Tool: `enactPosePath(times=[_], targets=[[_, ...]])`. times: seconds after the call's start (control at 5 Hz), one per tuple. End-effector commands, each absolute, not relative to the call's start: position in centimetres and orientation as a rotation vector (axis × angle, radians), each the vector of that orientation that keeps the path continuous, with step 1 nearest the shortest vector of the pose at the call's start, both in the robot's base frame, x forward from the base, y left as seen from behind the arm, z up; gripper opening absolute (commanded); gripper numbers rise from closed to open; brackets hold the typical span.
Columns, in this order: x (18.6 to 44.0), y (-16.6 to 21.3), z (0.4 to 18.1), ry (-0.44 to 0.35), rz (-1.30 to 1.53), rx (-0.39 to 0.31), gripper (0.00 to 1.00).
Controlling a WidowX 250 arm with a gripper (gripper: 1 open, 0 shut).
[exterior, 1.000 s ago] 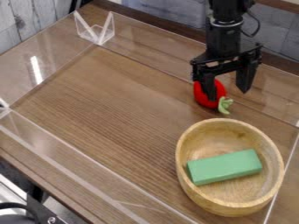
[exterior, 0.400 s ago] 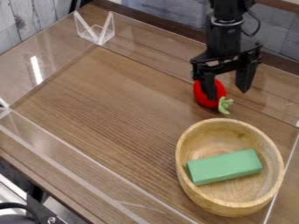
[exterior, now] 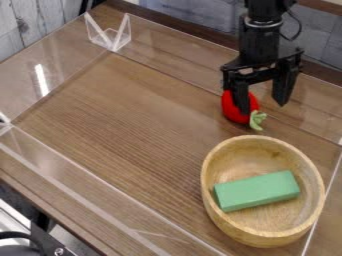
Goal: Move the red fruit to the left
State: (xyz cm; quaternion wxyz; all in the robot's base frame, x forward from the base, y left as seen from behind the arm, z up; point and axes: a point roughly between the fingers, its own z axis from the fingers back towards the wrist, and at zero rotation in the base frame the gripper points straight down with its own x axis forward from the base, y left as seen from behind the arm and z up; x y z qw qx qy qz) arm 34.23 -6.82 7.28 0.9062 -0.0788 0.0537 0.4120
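The red fruit [exterior: 239, 109] lies on the wooden table at the right, a small red shape with a green stem [exterior: 258, 119] pointing toward the front right. My black gripper [exterior: 261, 94] hangs directly over it, open, its two fingers pointing down. The left finger [exterior: 235, 97] overlaps the fruit's upper part and the right finger [exterior: 282, 90] stands to the fruit's right. Whether a finger touches the fruit I cannot tell.
A wooden bowl [exterior: 230, 152] sits at the front right with a green rectangular block [exterior: 257, 190] inside. Clear plastic walls [exterior: 40, 80] ring the table, with a clear bracket [exterior: 108, 33] at the back left. Open wood stretches to the left.
The gripper has shifted very slightly to the right; the fruit, bowl and block stay put.
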Motion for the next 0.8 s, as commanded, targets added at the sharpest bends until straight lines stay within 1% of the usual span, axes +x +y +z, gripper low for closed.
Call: enactPosePath(times=[0.0,0.2,0.4,0.6], targets=[[35.2,-6.7,9.0,0.064,0.848,-0.189,1.00],[35.2,-6.6,8.4,0.061,0.855,-0.180,0.00],[35.2,-6.2,10.0,0.065,0.846,-0.212,0.00],[35.1,-5.5,12.9,0.048,0.844,-0.264,0.00]])
